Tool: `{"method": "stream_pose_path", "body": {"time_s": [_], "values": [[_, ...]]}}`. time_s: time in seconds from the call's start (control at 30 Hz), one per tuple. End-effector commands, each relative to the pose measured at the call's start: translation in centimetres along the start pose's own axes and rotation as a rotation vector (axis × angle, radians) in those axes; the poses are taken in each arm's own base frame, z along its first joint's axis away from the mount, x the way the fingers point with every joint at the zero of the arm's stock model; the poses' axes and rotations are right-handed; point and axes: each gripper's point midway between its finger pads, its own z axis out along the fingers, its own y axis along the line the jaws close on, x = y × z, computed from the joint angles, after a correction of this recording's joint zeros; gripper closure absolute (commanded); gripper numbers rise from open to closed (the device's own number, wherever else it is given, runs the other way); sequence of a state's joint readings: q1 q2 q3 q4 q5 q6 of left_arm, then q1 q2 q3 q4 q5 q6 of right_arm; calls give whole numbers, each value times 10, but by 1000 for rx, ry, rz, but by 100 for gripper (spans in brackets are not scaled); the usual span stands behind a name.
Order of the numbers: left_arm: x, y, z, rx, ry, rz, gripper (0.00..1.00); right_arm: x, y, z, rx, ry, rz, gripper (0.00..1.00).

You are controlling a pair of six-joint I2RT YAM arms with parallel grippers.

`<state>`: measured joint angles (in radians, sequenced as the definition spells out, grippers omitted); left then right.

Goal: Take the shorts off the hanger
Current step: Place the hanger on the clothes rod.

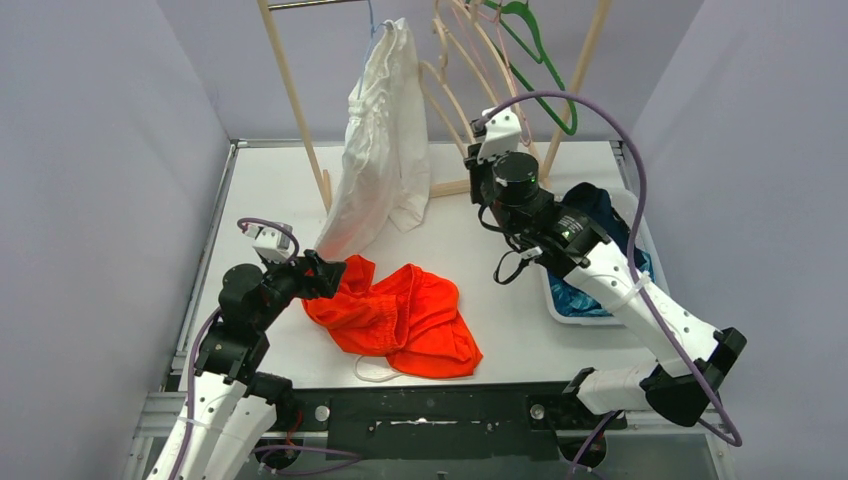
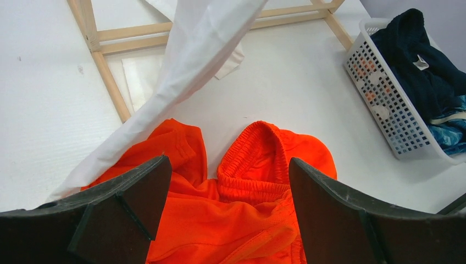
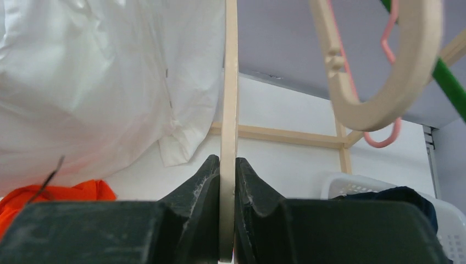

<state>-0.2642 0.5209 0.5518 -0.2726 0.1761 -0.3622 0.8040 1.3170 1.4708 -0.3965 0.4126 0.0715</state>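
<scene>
White shorts (image 1: 380,150) hang from a thin blue hanger hook (image 1: 371,22) on the wooden rack (image 1: 295,100); they also show in the left wrist view (image 2: 192,60) and the right wrist view (image 3: 82,82). Bright orange shorts (image 1: 405,320) lie crumpled on the table. My left gripper (image 1: 325,272) is open and empty well above their left edge. My right gripper (image 1: 476,155) is shut on the straight bar of a bare beige hanger (image 3: 228,82). Navy shorts (image 1: 600,205) and blue leaf-patterned shorts (image 1: 570,295) lie in the basket. The camouflage pair is out of view.
A white basket (image 1: 628,205) stands at the right of the table, also in the left wrist view (image 2: 379,88). Bare beige (image 3: 384,99), pink (image 3: 384,140) and green (image 1: 535,45) hangers hang on the rack's right side. The rack's base bars (image 2: 110,82) lie behind the orange shorts.
</scene>
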Motion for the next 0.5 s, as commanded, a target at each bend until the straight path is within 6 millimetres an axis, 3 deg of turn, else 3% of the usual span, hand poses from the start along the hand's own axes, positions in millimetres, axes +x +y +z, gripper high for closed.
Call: {"method": "stream_pose_path", "body": {"time_s": [0.0, 0.47], "values": [[-20, -8, 0, 36, -75, 11, 21, -55, -17, -24, -7, -154, 70, 100], [-16, -7, 4, 39, -53, 8, 22, -92, -28, -49, -17, -314, 132, 100]]}}
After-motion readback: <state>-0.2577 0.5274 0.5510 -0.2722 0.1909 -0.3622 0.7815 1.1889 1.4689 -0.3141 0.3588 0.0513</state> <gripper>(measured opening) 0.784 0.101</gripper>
